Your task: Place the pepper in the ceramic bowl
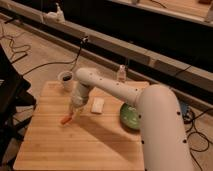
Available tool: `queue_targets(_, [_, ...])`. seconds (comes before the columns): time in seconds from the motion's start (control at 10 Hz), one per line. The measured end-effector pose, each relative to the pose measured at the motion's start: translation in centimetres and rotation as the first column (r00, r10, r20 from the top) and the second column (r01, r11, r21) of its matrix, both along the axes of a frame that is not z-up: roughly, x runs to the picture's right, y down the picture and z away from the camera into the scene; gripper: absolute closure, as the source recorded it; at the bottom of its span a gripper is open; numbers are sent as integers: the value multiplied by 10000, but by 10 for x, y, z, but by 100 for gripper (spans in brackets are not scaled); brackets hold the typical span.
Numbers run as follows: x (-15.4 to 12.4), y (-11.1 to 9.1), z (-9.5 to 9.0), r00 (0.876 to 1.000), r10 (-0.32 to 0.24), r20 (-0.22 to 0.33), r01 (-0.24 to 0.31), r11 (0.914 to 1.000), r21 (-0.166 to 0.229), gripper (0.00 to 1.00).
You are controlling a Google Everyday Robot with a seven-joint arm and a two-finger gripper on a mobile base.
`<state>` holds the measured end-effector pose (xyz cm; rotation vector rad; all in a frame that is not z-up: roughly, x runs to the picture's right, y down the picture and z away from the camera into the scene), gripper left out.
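Observation:
The pepper [65,120] is small, slim and orange-red. It sits at the tips of my gripper [72,115], which is shut on it over the left-middle of the wooden table [60,150]. The gripper hangs down from the white arm that reaches in from the lower right. The ceramic bowl [128,118] is dark green with a paler inside. It stands to the right of the gripper, and the arm hides its right part.
A flat white block [98,105] lies between the gripper and the bowl. A small white mug [65,78] with dark contents stands at the table's back left. A small bottle [121,73] stands at the back edge. Cables lie on the floor.

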<state>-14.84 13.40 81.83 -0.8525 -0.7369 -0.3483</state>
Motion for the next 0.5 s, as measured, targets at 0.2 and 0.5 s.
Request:
queue_targets(0.2, [54,-19,-5,9918,876,-929,-874,9962,61,98])
queue_targets(0.5, [112,-34,-14,9643,2017,-1717,-2007,9794,233,98])
